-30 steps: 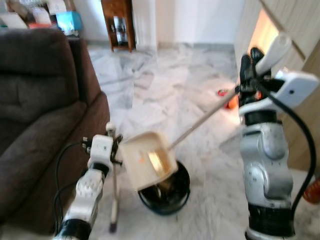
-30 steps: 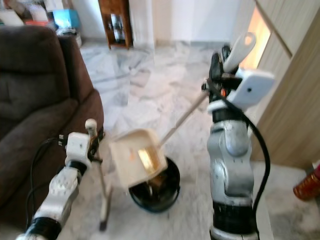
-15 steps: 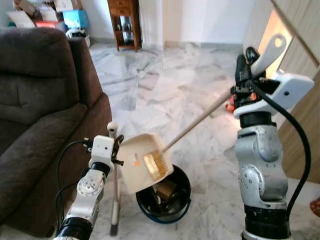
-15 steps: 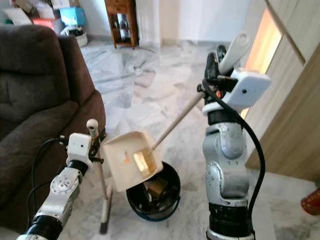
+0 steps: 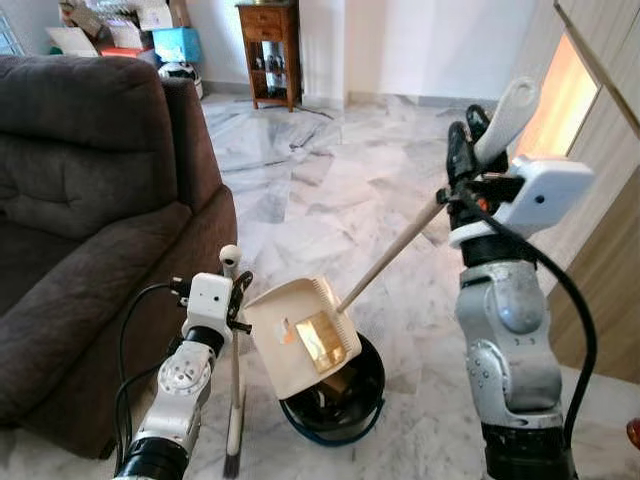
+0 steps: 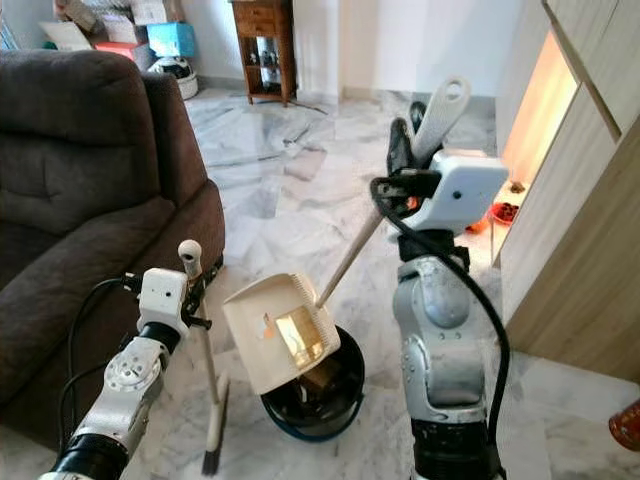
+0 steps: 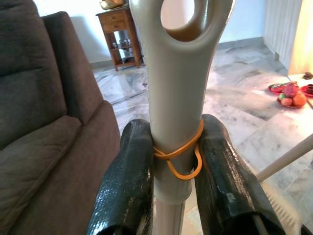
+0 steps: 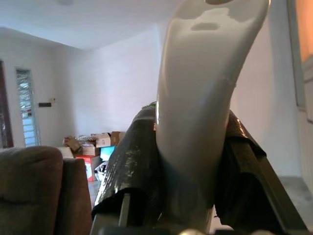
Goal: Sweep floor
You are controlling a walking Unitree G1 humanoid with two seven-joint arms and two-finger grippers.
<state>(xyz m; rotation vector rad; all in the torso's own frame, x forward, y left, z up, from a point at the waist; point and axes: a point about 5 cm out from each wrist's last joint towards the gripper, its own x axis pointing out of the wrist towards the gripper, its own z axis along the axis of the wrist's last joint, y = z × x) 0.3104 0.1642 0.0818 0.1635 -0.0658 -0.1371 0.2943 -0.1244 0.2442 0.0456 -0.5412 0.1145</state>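
White marble floor is stretching past a brown sofa. The right gripper is clamping the dustpan handle, tilting it over the black bin; the left gripper is pinching the broom handle.

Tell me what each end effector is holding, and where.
Left end effector grips the upright beige broom handle near its top; right end effector grips the cream dustpan's long handle at its upper end.

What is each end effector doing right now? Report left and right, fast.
Left end effector: shut on the broom handle, broom upright beside the sofa.
Right end effector: shut on the dustpan handle, dustpan tilted over the black bin.
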